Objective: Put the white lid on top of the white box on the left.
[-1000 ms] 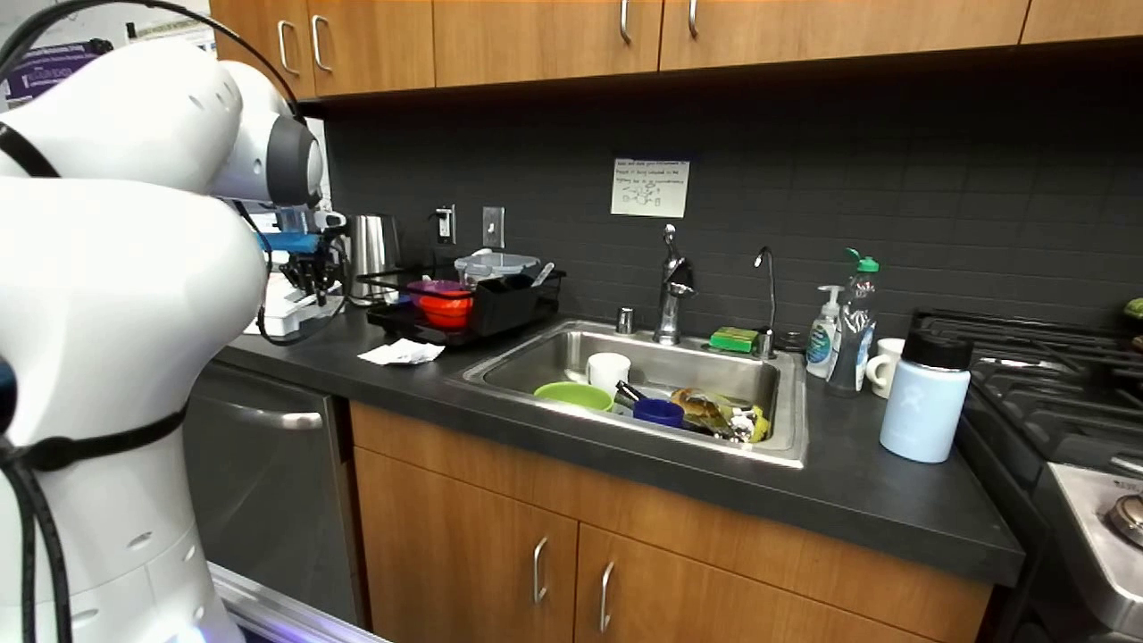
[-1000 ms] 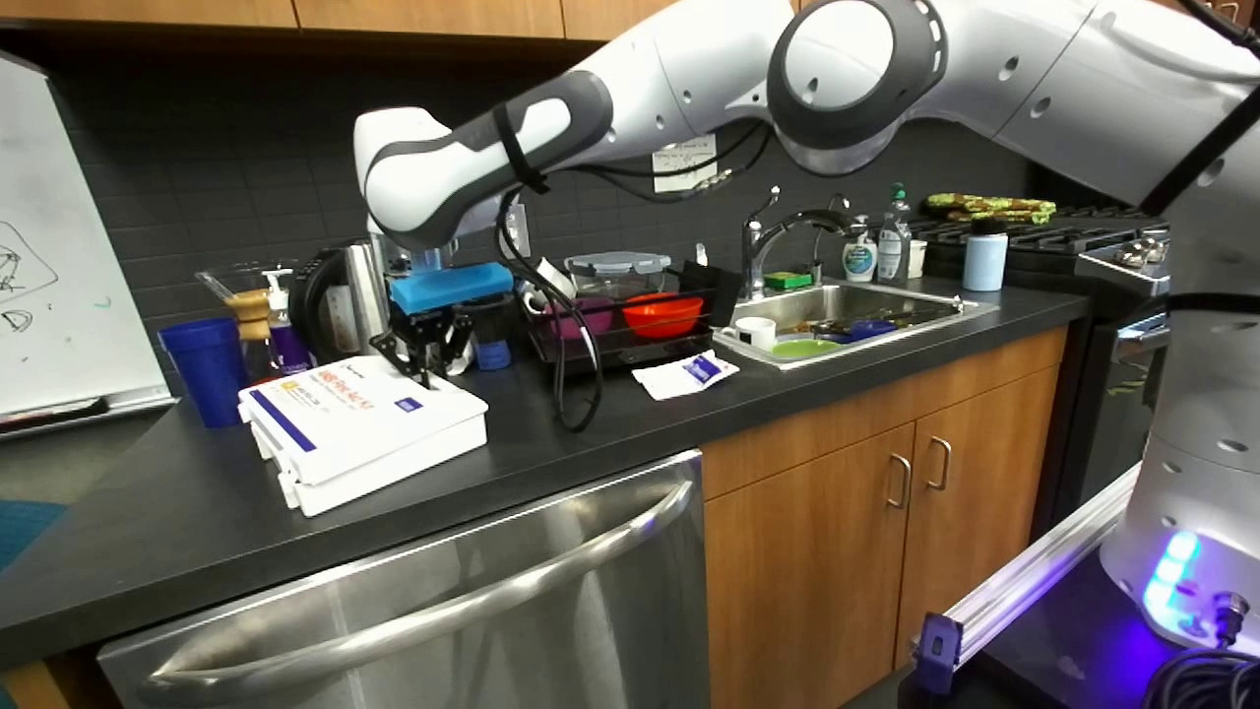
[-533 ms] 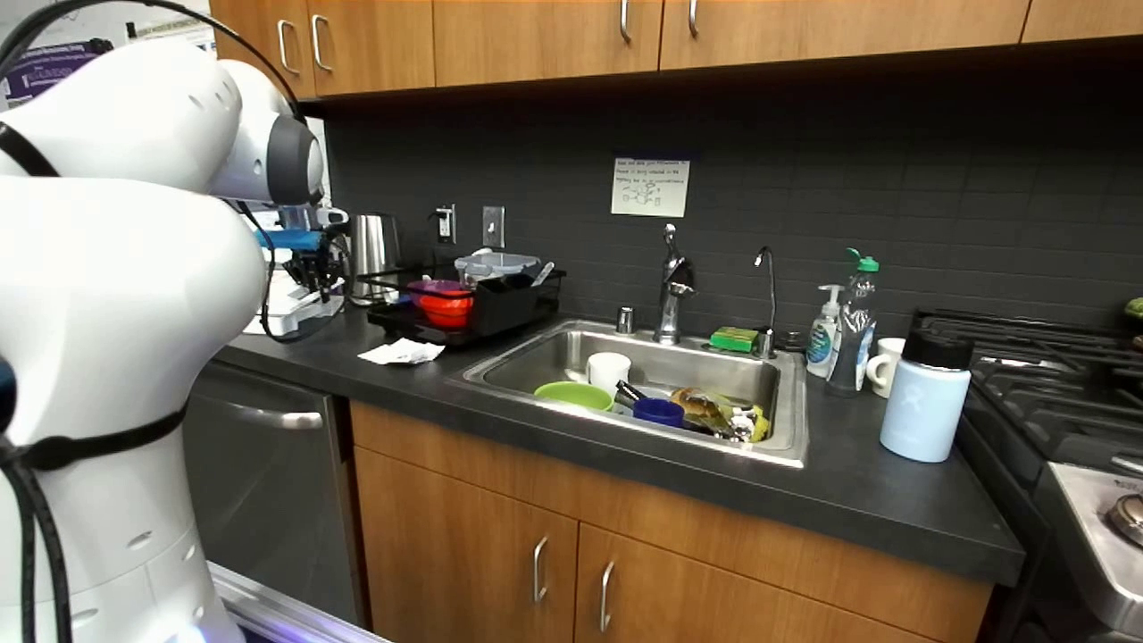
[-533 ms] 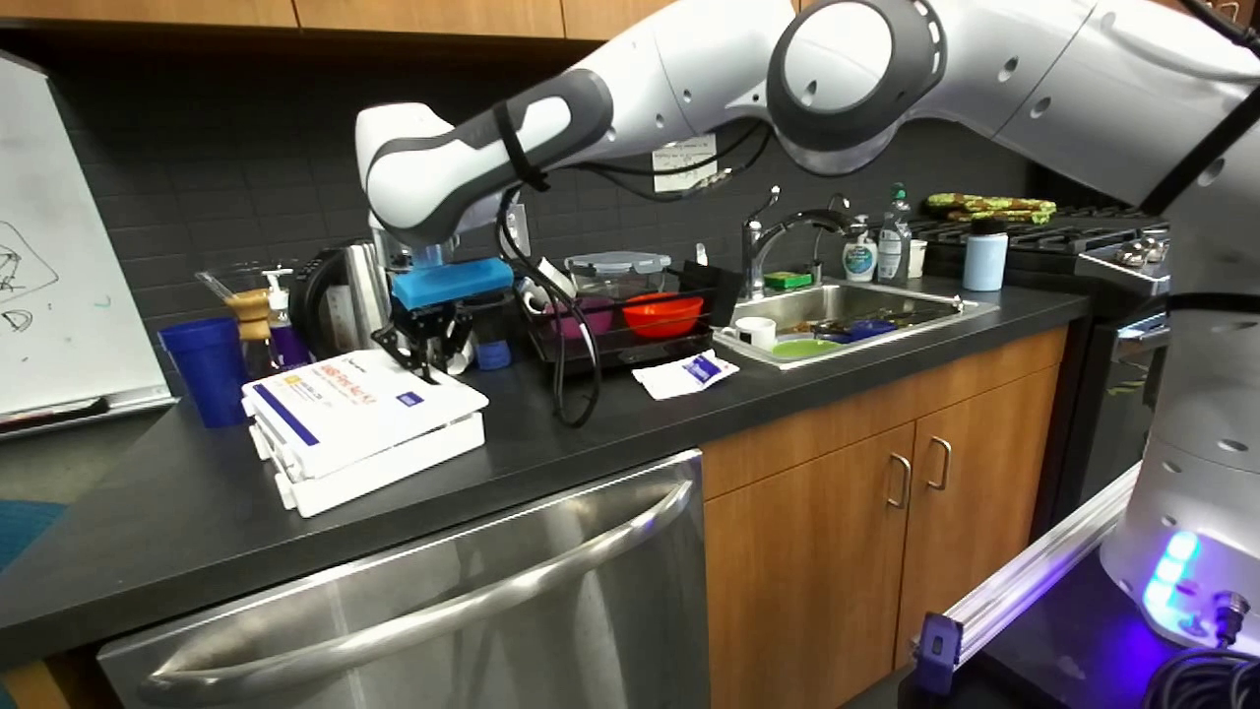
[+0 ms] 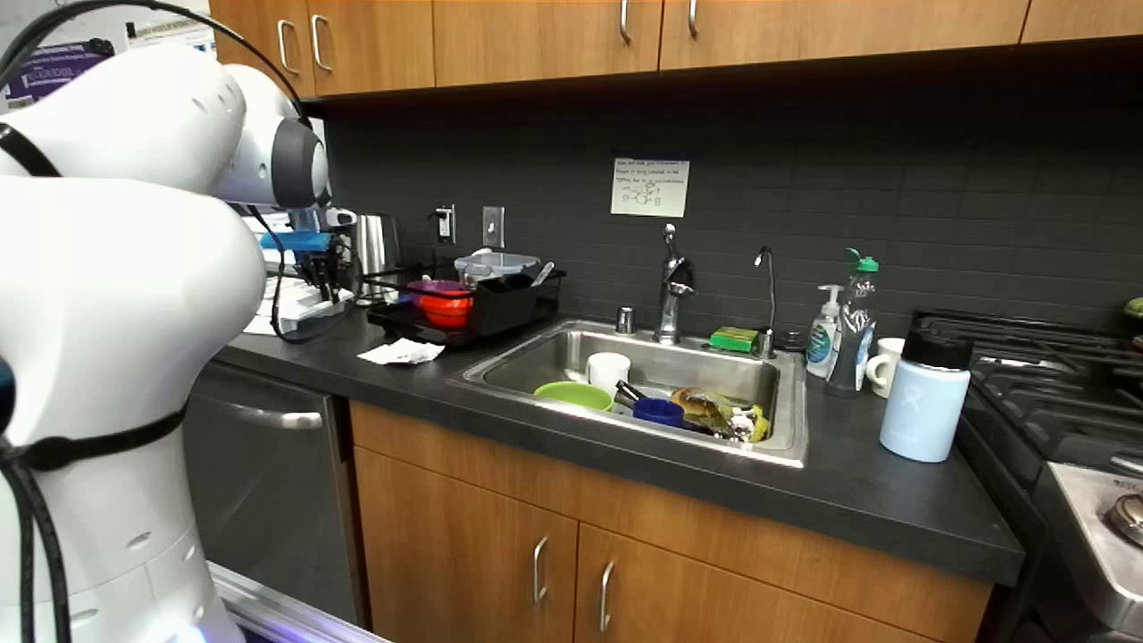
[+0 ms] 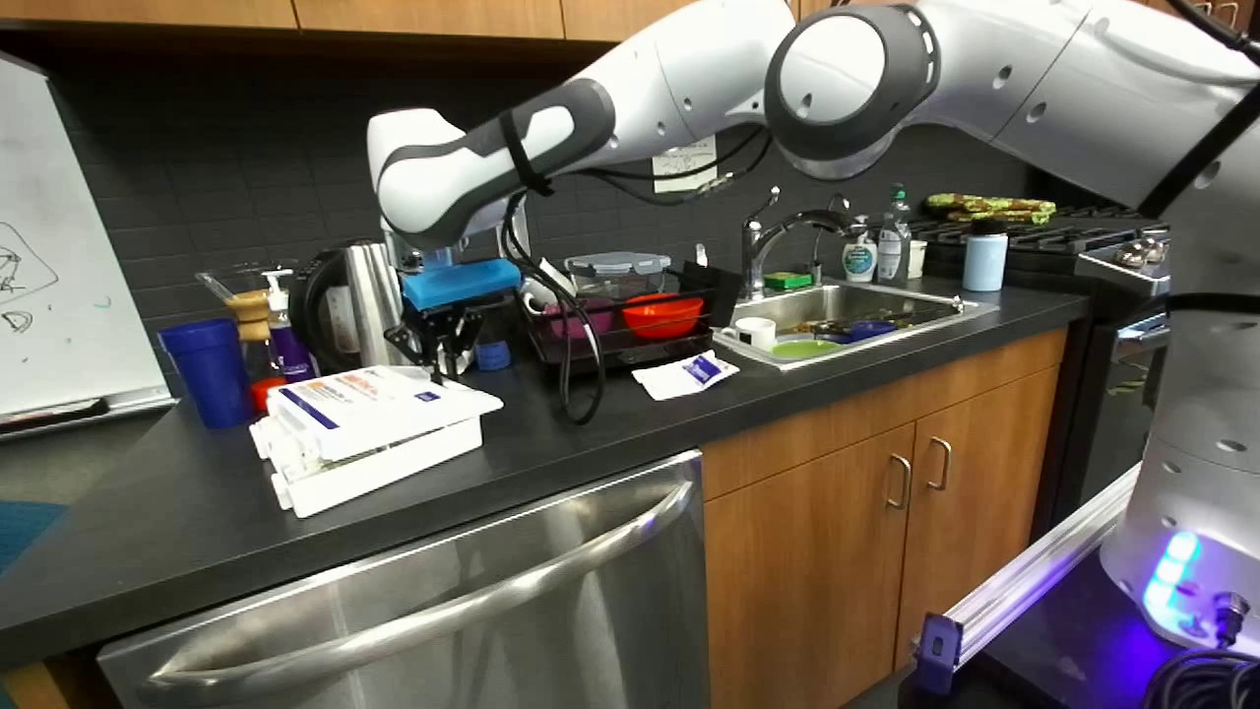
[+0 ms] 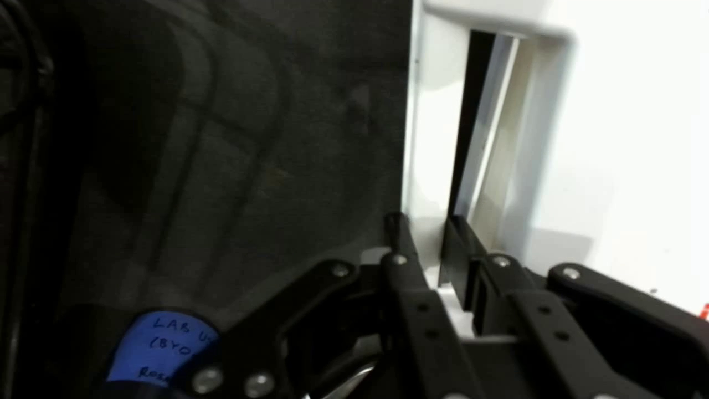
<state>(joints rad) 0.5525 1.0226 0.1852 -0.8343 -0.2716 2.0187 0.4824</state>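
Wrist view: white lid [image 7: 626,144] pinched by its edge in my jaws

The lid lies over the white box [image 6: 389,473] but not squarely: in an exterior view it tips a little and overhangs at the end where I hold it, with a gap along the near side. Whether it bears on the rim I cannot tell. I have it by the handle strip [image 7: 437,133], a narrow bar beside a long slot; my gripper [image 7: 426,221] has one finger outside and one in the slot, drawn nearly together, with only that bar between them.

I judge it thin moulded plastic: light, stiff, smooth, not fragile, but easy to let swivel in a pinch. Held at one edge, its far side will likely sag, and a small twist would swing the broad panel round. The bar is a good hold, since the slot lets a finger through; its middle would be best, and I cannot see whether I have that. The next move, as I read it, calls for shifting the lid square over the box and lowering it level before I let go.

The box sits on the countertop [image 6: 177,532], near a blue cup [image 6: 209,379] and a kettle [image 6: 372,305], with a dish rack [image 6: 635,356] farther along.
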